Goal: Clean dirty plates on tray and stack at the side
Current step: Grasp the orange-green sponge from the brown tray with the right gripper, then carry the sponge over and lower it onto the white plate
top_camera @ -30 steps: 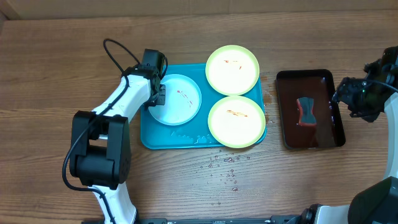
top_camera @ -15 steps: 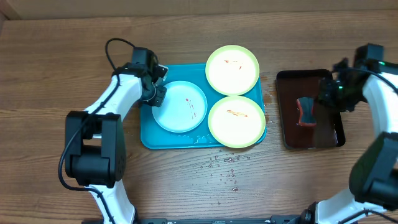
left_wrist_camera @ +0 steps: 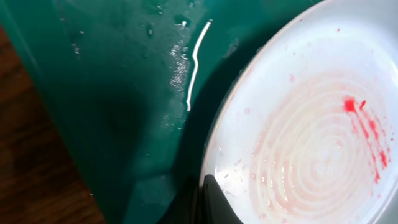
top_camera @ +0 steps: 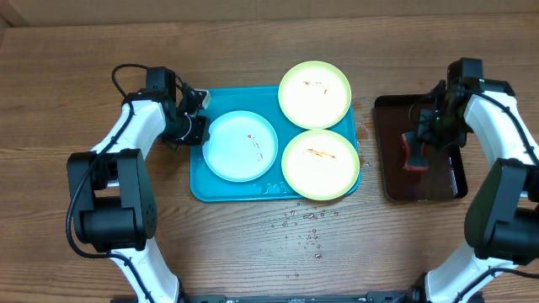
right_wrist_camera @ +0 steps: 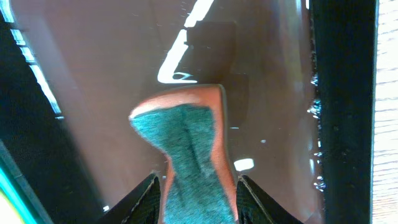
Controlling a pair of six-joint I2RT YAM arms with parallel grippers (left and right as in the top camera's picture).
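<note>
I have the left end effector (top_camera: 192, 128) pinched shut on the pale blue plate (top_camera: 242, 146) in the left part of the tray (top_camera: 202, 189); the right end effector (right_wrist_camera: 199, 199) is still partly open around the sponge (right_wrist_camera: 189, 143), right of the tray.

This looks like a robotics lab set up as a mock dishwashing station. Two white-and-black arms, the left arm (top_camera: 135, 135) and the right arm (top_camera: 505, 139), rise from the near edge of a wood-grain desk (top_camera: 67, 50), and a loose black cable (top_camera: 126, 71) loops off the left one. The kitchen part is staged: three plastic plates (top_camera: 242, 146) on a turquoise tray (top_camera: 202, 189) at mid-desk, a sponge (top_camera: 414, 151) in a dark tray (top_camera: 446, 181) toward the right edge, and water drops (top_camera: 307, 223) spilled toward the near edge. A pale board (top_camera: 253, 7) runs along the far edge.
</note>
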